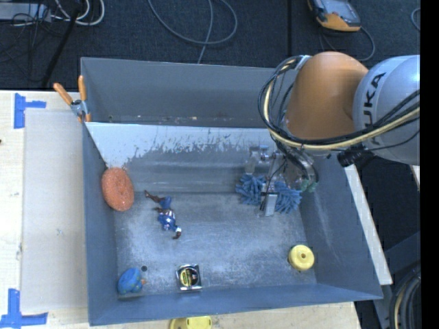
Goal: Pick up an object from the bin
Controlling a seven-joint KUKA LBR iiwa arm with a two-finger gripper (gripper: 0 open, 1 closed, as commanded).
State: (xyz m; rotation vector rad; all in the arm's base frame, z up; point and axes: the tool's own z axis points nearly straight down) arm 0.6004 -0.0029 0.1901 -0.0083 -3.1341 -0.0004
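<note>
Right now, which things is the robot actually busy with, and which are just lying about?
In the job: the gripper, over the blue shaggy thing at the right of the grey bin.

Just lying about: orange oval pad, small blue figure, blue round thing, small black-and-yellow thing, yellow disc.

One each: sponge [118, 188], figurine [165, 216], blue ball [129, 281], blue tassel [250, 189], yellow disc [301, 257], tape measure [188, 276]

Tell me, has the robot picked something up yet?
Not yet. Done: the gripper is down on the blue shaggy thing near the right wall of the bin. In hand: gripping it, though I can't tell if it's caught. Left: lifting it out.
</note>
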